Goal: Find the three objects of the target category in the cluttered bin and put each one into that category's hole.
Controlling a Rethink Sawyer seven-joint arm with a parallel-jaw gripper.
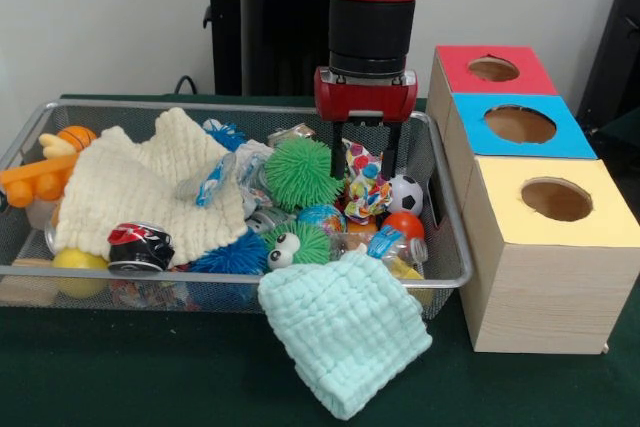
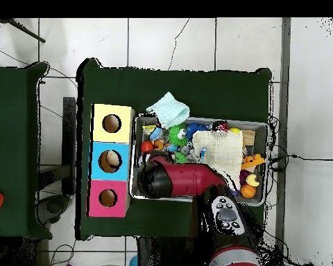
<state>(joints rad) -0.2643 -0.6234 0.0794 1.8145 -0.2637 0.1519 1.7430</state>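
We have the gripper lowered into the right part of the wire bin, its two dark fingers set a moderate width apart and straddling a crumpled multicoloured wrapper; they do not look closed on it yet. The wrapper lies between the green spiky ball on its left and the small soccer ball on its right, with an orange ball just nearer to us.

We judge the wrapper light, thin and crushable, so it should give under the fingers and is best pinched across its bunched middle, where there is bulk to hold; a loose edge could slip free. The hard little balls beside it may roll if nudged.

In the front view we see the fingers and the wrapper plainly. From overhead the red arm covers that spot, but there the three holes line up clearly: yellow box, blue box, pink box, all left of the bin on the green worktop.
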